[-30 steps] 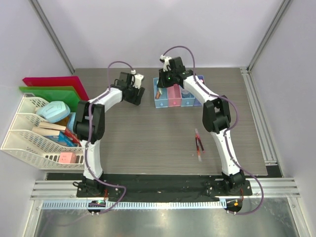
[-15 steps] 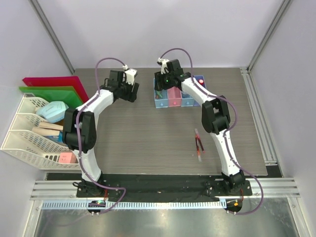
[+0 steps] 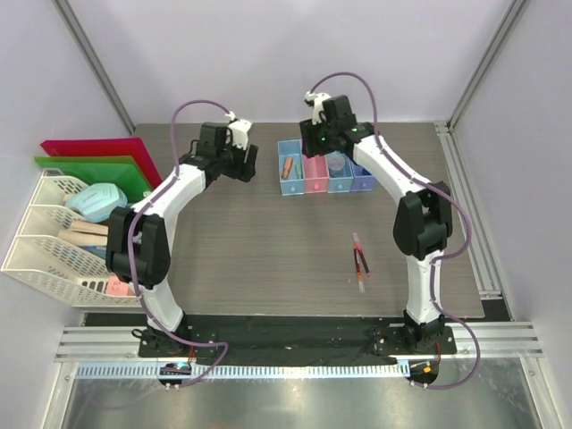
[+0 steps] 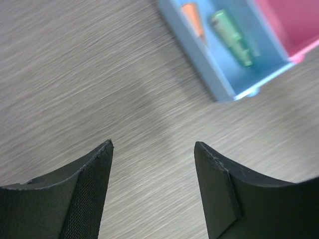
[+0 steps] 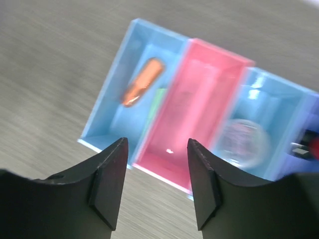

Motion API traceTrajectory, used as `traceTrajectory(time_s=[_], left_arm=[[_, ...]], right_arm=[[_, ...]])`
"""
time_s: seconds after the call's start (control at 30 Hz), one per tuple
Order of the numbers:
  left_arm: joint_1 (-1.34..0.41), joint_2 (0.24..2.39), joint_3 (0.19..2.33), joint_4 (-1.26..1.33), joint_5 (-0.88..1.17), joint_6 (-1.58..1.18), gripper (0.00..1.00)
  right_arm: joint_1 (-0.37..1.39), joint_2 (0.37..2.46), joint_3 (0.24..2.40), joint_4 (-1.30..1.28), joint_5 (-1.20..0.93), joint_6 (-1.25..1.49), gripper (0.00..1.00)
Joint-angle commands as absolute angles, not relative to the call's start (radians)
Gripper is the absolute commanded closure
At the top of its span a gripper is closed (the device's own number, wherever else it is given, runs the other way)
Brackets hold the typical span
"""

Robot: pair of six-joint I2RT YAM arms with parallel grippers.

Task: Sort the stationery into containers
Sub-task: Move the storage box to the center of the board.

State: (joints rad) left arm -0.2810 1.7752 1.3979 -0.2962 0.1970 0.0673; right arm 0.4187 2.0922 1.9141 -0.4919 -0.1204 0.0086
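Top external view has the boxes (image 3: 323, 172) in a row at 12 o'clock on the worktop (image 3: 268, 250). The right pincer (image 5: 157, 141) hangs above their 12 o'clock edge and the left pincer (image 4: 153, 144) is just off their 9 o'clock end, and both are spread and hold nothing. The marker (image 5: 143, 82) and eraser (image 5: 157, 107) lie together in the blue box at the 9 o'clock end, while the pens (image 3: 359, 262) lie on the worktop toward 4 o'clock, well apart from the boxes.

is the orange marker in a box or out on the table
In: the orange marker lies inside the end blue box.
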Motion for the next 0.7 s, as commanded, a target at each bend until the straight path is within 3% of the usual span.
traceTrajectory(time_s=[0.0,0.3,0.67], left_arm=[[-0.371,1.795,1.488,-0.281,0.166,0.055,0.33],[-0.403,2.017,1.709,-0.328,0.091,0.051,0.34],[-0.426,2.106,1.759,-0.344,0.045,0.075,0.34]], right_arm=[[0.307,1.991,1.904,-0.554,-0.005,-0.026,0.45],[0.080,2.037,1.896,-0.572,0.017,-0.063,0.49],[0.041,2.170,1.968,-0.575,-0.117,-0.084,0.58]])
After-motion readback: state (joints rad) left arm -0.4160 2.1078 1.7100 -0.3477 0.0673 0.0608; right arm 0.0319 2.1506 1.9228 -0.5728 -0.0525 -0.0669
